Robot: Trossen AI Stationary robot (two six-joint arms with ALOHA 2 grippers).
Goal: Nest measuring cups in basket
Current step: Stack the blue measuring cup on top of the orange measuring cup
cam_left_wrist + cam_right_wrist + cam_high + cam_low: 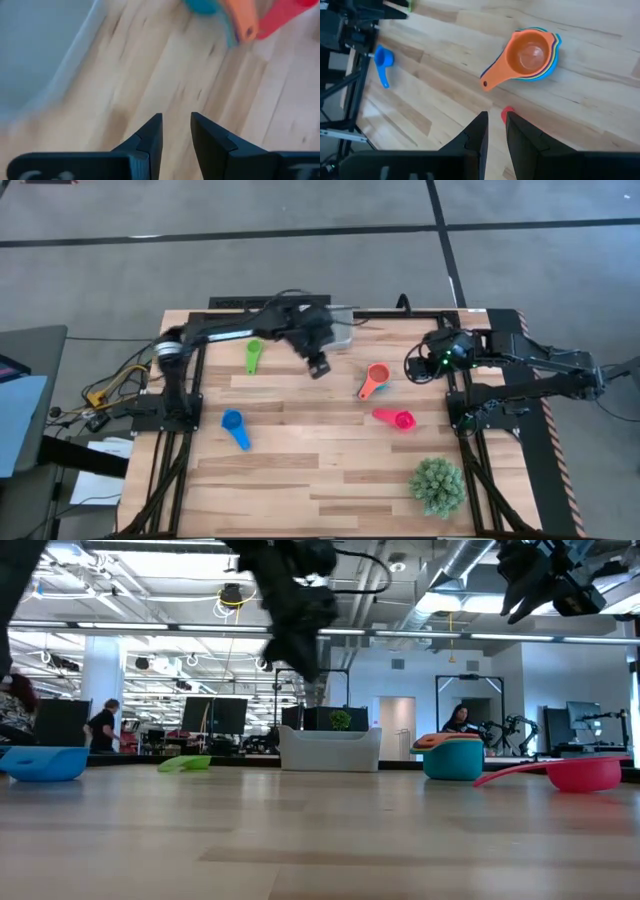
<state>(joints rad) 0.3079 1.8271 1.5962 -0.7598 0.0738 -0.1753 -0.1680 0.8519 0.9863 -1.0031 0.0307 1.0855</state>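
Open wood runs down the table's [300,470] middle between the blue cup [235,426] on the left and the nested cup stack [373,378] and pink cup [397,418] on the right, while the spiky plant [438,485] blocks the near right corner and the left arm [250,325] overhangs the far edge by the basket [340,332].

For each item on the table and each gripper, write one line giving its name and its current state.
Basket: at the table's far edge, contents hidden.
Stacked cups: nested, orange on top, upright.
Green cup: loose.
Blue cup: loose.
Pink cup: loose.
Plant: upright.
Left gripper: empty, nearly shut, raised.
Right gripper: empty, nearly shut, raised.
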